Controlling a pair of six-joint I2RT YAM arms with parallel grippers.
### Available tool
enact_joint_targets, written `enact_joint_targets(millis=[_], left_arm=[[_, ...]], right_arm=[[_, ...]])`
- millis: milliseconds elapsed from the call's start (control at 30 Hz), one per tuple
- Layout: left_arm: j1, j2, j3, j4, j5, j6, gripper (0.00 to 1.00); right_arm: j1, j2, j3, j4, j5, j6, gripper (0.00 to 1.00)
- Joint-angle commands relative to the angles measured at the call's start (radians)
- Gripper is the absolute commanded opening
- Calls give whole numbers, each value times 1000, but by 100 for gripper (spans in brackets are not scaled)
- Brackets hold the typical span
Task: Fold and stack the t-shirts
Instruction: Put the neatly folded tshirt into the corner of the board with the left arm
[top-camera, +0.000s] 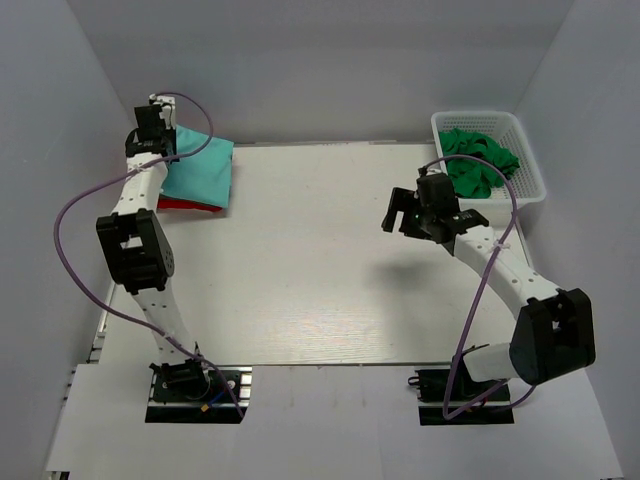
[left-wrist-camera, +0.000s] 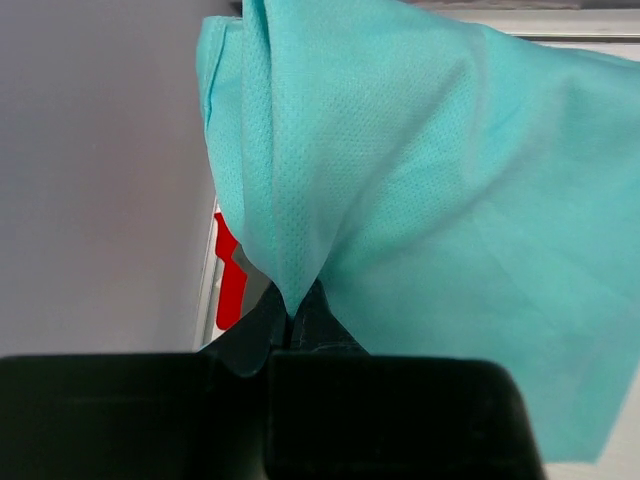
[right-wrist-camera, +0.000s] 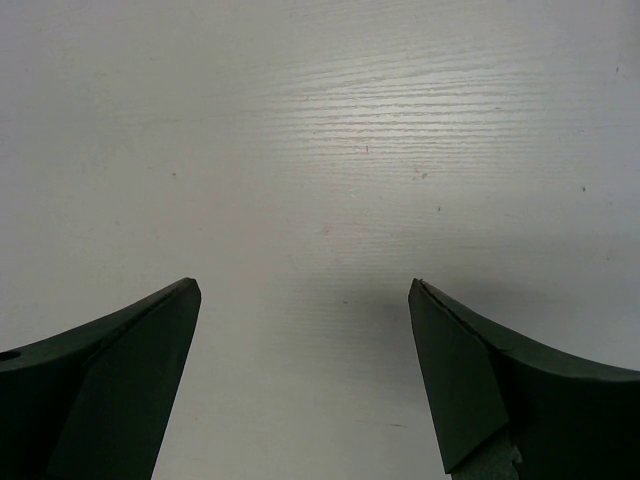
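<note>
Stacked t-shirts (top-camera: 203, 172) at the table's (top-camera: 320, 260) far-left corner, crumpled t-shirt (top-camera: 480, 162) in the basket (top-camera: 531, 168) far right

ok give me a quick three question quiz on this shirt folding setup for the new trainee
1. True or false: the right gripper is shut on a shirt.
2. What colour is the shirt lying under the teal t-shirt? A grey, B red, C yellow.
3. Fill in: the left gripper pinches the ___ t-shirt.
Key: 1 false, it is open over the bare table. 2 B, the red t-shirt. 3 teal.
</note>
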Motion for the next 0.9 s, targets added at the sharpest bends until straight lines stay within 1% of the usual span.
enact_joint_targets(millis=[0, 100, 267, 400, 467, 500, 533, 567, 600, 633, 667, 767, 833, 867], left_arm=[[33, 1, 37, 63, 18, -34, 0], [59, 27, 58, 86, 18, -68, 0], [100, 85, 132, 75, 32, -89, 0], [109, 117, 154, 66, 90, -78, 0], [109, 130, 154, 66, 66, -89, 0], [109, 130, 163, 51, 52, -89, 2], [109, 142, 172, 39, 40, -103, 7], [109, 153, 193, 25, 26, -112, 17], [109, 153, 194, -6, 26, -112, 34], [109, 153, 194, -6, 26, -112, 88], [109, 153, 194, -6, 15, -112, 100], [109, 104, 180, -15, 24, -121, 100], [109, 73, 169, -15, 13, -166, 100], [109, 73, 189, -35, 13, -184, 100]], right_arm=[[4, 16, 49, 7, -25, 15, 90], [3, 25, 55, 25, -47, 17, 90], [4, 28, 51, 41, -67, 27, 90], [4, 27, 42, 41, -71, 32, 90], [4, 28, 42, 36, -68, 34, 90], [4, 24, 46, 36, -70, 31, 90], [3, 24, 46, 32, -71, 31, 90], [4, 22, 48, 32, -70, 27, 90], [7, 15, 48, 29, -73, 27, 90], [6, 16, 46, 30, -73, 21, 90], [4, 16, 49, 29, -73, 20, 90], [3, 12, 52, 30, -76, 15, 90], [3, 1, 52, 35, -78, 14, 90], [6, -8, 45, 42, -79, 9, 90]])
